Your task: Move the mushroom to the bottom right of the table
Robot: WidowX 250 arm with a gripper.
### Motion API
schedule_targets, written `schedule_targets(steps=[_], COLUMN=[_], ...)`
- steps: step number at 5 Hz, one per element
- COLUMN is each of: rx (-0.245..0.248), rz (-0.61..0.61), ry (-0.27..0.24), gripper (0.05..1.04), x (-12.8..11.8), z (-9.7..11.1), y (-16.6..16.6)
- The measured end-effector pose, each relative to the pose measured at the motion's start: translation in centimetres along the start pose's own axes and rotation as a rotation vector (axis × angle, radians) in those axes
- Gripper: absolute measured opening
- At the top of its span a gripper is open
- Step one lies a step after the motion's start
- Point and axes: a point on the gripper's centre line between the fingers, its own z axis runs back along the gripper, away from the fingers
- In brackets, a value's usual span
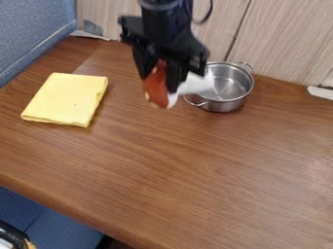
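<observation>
Leftmost, a blue padded panel [32, 36] bounds my working surface, its lower border running on a slant along the brown wooden table [169, 180]. Next comes a yellow cloth [65, 99], folded flat on the wood, just beside that panel, with a strip of wood between the two. Below the cloth, the table's near edge descends diagonally from the left side of the view toward the bottom; blue upholstery [29, 206] lies beyond this edge, lower down.

Between the cloth and the metal pot, my black gripper [158, 82] hangs from the top of the view, its fingers pointing down. It is closed on the mushroom [155, 90]: the red-brown cap sits between the two fingers and projects past their tips, while the white stem emerges to the right of the right-hand finger as seen. The mushroom is thus at the very end of my tool, and its stem overlaps the left part of the pot in view; whether stem and pot touch, I cannot tell.

To the right, the pot [226, 99] stands upright on the table near the pale wood-grain wall [286, 41], which marks the far limit of my reach across the surface. From the pot's near side, the wood extends broadly toward the bottom right, giving me lateral room. Farthest right, a white piece [321, 92] lies along the wall's foot.
</observation>
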Motion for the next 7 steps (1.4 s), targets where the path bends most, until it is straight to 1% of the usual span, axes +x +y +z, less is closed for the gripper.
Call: schedule_targets(steps=[1, 2, 3, 4, 5, 6, 7], rx=[0.023, -0.029, -0.12, -0.194, -0.192, -0.174, -0.171], rz=[-0.061, -0.099, -0.136, -0.169, -0.229, -0.286, -0.292], ry=[0.034, 0.042, 0.065, 0.105, 0.143, 0.146, 0.143], gripper=[0.507, 0.507, 0.507, 0.507, 0.507, 0.507, 0.583], x=[-2.6, -3.6, -4.6, -5.7, -6.8, -7.3, -7.3], z=[-1.4, -2.7, -4.2, -6.0, -7.3, -8.1, -8.2], y=[-0.1, -0.7, -1.8, -3.1, -4.0, -3.9, -4.0])
